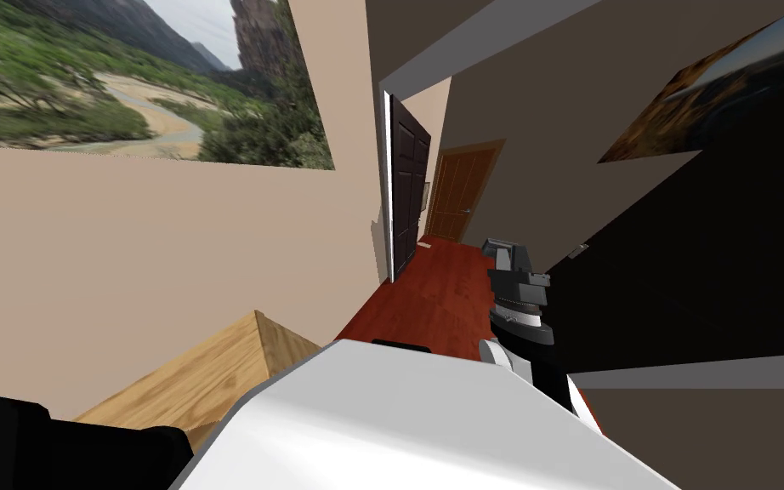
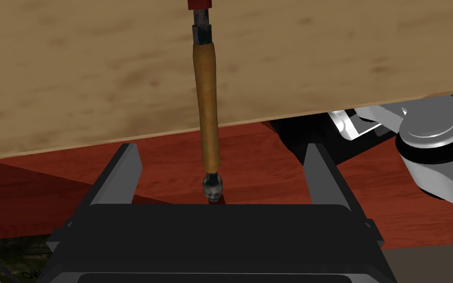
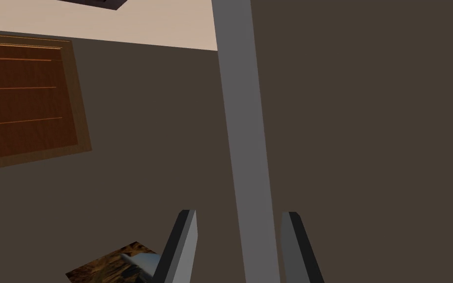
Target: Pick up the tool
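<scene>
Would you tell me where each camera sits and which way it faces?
Head view: on the head, looking forward and slightly down at the wooden table corner, red floor and brown door; right forearm shows.
Left wrist view: on the left hand, looking along the open left gripper at the tool and table edge.
Right wrist view: on the right hand, facing a dark wall; right gripper open.
Shared: head and left wrist views show table and floor.

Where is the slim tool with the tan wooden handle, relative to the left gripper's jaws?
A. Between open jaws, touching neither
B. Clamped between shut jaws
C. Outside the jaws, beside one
A: the slim tool with the tan wooden handle runs down the middle of the left gripper, whose jaws stand apart with a gap on each side.
</scene>
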Controlling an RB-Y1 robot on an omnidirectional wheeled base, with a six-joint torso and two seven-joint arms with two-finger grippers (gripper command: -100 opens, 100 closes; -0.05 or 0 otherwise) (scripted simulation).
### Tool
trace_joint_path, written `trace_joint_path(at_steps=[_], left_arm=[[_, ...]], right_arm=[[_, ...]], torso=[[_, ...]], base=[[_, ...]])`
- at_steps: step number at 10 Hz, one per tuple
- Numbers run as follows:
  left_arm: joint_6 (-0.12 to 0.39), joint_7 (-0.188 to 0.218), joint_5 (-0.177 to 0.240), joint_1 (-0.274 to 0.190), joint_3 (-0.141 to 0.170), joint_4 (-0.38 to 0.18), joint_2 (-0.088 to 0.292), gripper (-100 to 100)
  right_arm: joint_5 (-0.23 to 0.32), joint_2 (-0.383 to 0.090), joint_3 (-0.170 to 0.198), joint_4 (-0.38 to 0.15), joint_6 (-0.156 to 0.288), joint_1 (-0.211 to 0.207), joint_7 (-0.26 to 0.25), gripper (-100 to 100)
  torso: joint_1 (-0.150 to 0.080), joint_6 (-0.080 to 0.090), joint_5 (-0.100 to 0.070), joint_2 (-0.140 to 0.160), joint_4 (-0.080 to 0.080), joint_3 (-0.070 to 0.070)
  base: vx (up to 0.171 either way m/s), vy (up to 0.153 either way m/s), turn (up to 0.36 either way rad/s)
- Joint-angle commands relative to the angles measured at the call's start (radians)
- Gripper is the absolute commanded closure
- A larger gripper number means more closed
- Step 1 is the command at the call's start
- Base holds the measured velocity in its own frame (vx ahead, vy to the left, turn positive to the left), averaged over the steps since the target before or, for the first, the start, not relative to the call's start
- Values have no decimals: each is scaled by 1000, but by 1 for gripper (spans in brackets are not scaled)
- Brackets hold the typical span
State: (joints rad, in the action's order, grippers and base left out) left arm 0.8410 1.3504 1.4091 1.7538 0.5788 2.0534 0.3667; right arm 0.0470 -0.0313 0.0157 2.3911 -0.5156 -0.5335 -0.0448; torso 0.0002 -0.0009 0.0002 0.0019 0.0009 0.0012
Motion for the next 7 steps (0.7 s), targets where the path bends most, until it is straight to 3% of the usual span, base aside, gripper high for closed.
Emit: trace_joint_path(at_steps=[1, 3, 4, 5, 7], left_arm=[[-4, 20, -28, -16, -13, -2, -7, -100], [-11, 47, -73, -48, -36, -14, -17, -100], [-8, 35, -56, -34, -27, -7, -15, -100], [-9, 38, -58, -35, -28, -7, -16, 100], [-9, 38, -57, -34, -28, -7, -16, 100]], right_arm=[[0, 0, 0, 0, 0, 0, 0, 0], [0, 0, 0, 0, 0, 0, 0, 0], [0, 0, 0, 0, 0, 0, 0, 0], [0, 0, 0, 0, 0, 0, 0, 0], [0, 0, 0, 0, 0, 0, 0, 0]], torso=[[0, 0, 0, 0, 0, 0], [-1, 0, 0, 2, 0, 1], [-1, 0, 0, 2, 1, 1], [-1, 0, -1, 1, 0, 1], [-1, 0, 0, 0, 0, 0]], base=[[-20, 2, -48], [-27, -2, -48], [-13, -1, -12], [0, 0, 0], [0, 0, 0]])
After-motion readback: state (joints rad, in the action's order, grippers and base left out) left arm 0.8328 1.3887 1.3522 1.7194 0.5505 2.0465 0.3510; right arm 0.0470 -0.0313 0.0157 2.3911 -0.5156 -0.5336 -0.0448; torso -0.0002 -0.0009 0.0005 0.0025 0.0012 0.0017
